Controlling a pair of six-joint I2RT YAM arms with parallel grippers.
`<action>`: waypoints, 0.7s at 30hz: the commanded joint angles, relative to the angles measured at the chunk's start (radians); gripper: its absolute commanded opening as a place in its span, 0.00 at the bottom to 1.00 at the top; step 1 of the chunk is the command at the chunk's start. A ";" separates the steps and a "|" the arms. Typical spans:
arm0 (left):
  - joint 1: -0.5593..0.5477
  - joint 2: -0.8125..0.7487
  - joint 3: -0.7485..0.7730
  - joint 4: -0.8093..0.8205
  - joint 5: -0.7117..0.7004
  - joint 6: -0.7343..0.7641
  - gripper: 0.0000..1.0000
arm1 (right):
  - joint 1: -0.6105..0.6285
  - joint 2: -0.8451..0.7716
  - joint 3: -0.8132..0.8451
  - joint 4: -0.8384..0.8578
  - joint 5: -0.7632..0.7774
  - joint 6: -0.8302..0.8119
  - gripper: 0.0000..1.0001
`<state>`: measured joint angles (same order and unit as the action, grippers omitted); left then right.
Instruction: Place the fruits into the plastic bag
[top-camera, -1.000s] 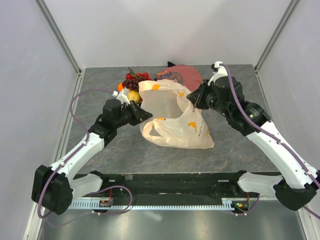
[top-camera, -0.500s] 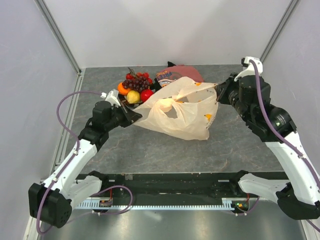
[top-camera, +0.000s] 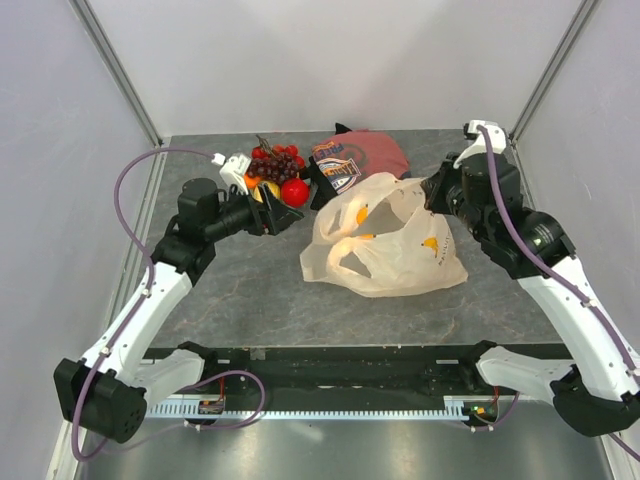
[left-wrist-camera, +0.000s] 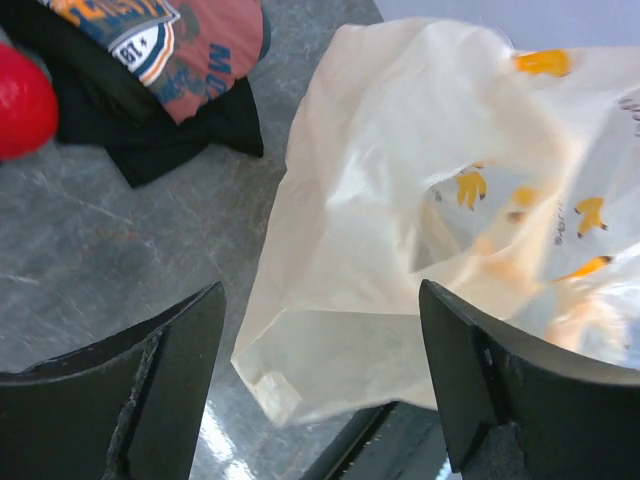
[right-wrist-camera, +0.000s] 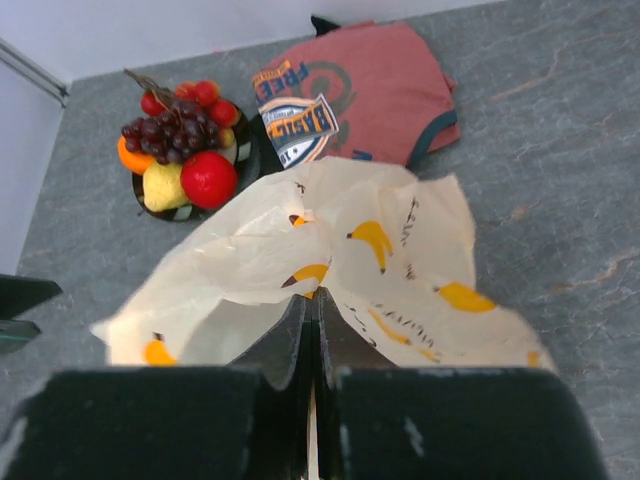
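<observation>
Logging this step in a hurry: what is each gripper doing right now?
Left gripper: open, holding nothing.
Right gripper: closed on the thin cream-white plastic bag with banana prints.

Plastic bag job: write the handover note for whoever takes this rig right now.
Left gripper: open, empty, just left of the plastic bag.
Right gripper: shut on the bag's far right edge.
Fruits: red apple, grapes, orange, yellow pear and red berries are all piled on the dark plate, far left on the table, beside a folded shirt.
Done: bag pinched on one side; no fruit visible inside it.
Left: open the bag's mouth, then move every fruit in.
</observation>
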<state>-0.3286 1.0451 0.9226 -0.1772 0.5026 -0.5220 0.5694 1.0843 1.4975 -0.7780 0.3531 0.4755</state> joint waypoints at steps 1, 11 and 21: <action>-0.013 -0.028 0.073 0.033 0.034 0.158 0.85 | 0.000 0.020 -0.059 0.048 -0.052 0.014 0.00; -0.032 0.053 0.119 -0.005 -0.050 0.172 0.87 | -0.003 0.074 -0.053 0.043 -0.039 0.031 0.00; -0.176 0.197 0.125 0.173 0.246 0.071 0.87 | -0.003 0.114 -0.052 0.054 -0.034 0.034 0.00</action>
<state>-0.4171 1.2060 1.0061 -0.0837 0.6147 -0.4221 0.5694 1.1831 1.4250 -0.7631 0.3111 0.4988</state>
